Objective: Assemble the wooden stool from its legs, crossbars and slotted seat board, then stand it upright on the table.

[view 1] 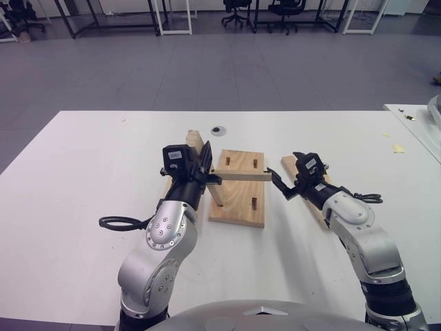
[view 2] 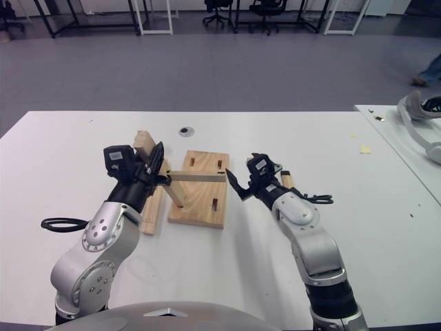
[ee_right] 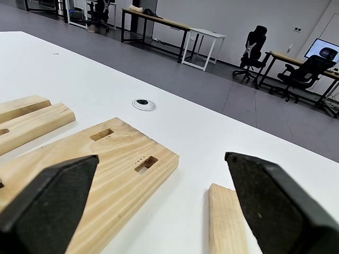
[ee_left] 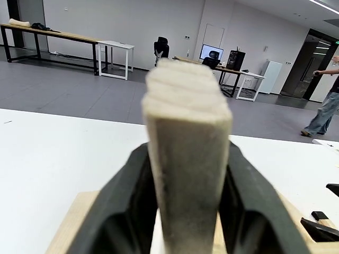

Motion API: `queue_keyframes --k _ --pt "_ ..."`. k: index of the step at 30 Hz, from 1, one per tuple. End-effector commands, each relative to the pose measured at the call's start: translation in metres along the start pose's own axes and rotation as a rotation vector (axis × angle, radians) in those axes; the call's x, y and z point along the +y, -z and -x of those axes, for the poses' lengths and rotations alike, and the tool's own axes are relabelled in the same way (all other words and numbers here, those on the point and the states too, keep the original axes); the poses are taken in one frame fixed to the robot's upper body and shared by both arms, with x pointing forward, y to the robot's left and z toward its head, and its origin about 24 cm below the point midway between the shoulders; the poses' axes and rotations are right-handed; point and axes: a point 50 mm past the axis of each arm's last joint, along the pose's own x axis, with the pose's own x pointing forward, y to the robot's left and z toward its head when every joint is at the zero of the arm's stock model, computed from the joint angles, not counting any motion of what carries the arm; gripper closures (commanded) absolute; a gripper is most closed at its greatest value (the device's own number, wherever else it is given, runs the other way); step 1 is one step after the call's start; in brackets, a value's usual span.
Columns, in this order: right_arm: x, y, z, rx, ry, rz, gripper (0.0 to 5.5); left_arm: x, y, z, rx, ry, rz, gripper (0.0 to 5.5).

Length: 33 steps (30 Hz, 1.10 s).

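Note:
The slotted seat board (view 1: 241,207) lies flat in the middle of the white table (view 1: 83,172). My left gripper (view 1: 209,172) is starting to open around a wooden leg that stands in the board; the leg's upper part sits between its fingers (ee_left: 122,211). The leg slants down from that gripper into the board. My right gripper (view 1: 279,183) stands open just off the right end of a level wooden bar above the board, with nothing between its fingers (ee_right: 47,206). One leg (ee_right: 228,222) lies under my right arm. Two more wooden pieces (ee_right: 32,116) lie beyond the board's left side.
A round cable grommet (view 1: 219,130) is set in the table behind the board. A second table (view 2: 393,138) stands to the right with a white headset-like object (view 2: 420,124); a yellow scrap (view 1: 398,147) lies on the main table. Bare tabletop stretches far left and along the front.

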Motion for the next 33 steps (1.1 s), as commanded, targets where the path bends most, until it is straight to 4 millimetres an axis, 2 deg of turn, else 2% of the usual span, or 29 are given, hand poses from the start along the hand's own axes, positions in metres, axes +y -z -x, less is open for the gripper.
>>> queue_keyframes --k 1,4,6,9,10,12,13,15,16,17,19,22,25,29,33 --pt "-0.001 0.0 -0.002 -0.009 0.026 -0.002 1.05 -0.002 -0.018 0.0 -0.099 0.06 -0.036 3.32" --pt "-0.002 0.006 0.001 0.002 0.048 -0.01 1.05 -0.003 -0.038 0.006 -0.193 0.152 -0.094 2.81" --pt "-0.005 0.013 0.004 0.026 0.075 -0.008 1.05 0.003 -0.06 0.009 -0.29 0.197 -0.162 2.44" --pt "-0.014 0.028 0.012 0.074 0.14 0.003 1.05 0.014 -0.102 0.003 -0.468 0.177 -0.149 1.83" --pt "-0.018 0.032 0.012 0.081 0.16 0.004 1.05 0.019 -0.11 0.002 -0.502 0.149 -0.143 1.83" --pt "-0.023 0.035 0.012 0.083 0.185 0.005 1.05 0.035 -0.11 0.001 -0.492 0.068 -0.113 1.83" --pt "-0.024 0.036 0.011 0.083 0.193 0.005 1.05 0.044 -0.102 0.001 -0.446 0.023 -0.101 1.83" --pt "-0.026 0.037 0.011 0.084 0.201 0.006 1.05 0.063 -0.068 -0.001 -0.25 -0.08 -0.086 1.83" --pt "-0.027 0.038 0.011 0.086 0.203 0.006 1.05 0.07 -0.044 0.0 -0.121 -0.124 -0.052 1.83" --pt "-0.028 0.039 0.011 0.088 0.204 0.006 1.05 0.072 -0.023 0.003 -0.006 -0.142 -0.034 1.83" --pt "-0.029 0.04 0.012 0.092 0.204 0.006 1.05 0.068 0.003 0.01 0.14 -0.106 -0.017 1.83" --pt "-0.029 0.043 0.012 0.1 0.202 0.004 1.05 0.058 0.025 0.018 0.295 0.006 -0.021 1.83" --pt "-0.028 0.045 0.012 0.106 0.197 -0.002 1.05 0.06 0.05 0.03 0.459 0.018 -0.037 1.83" --pt "-0.026 0.045 0.01 0.107 0.187 -0.004 1.05 0.065 0.07 0.041 0.591 0.01 -0.091 1.83" --pt "-0.024 0.046 0.008 0.104 0.184 -0.009 1.05 0.068 0.084 0.044 0.646 0.006 -0.104 1.83"
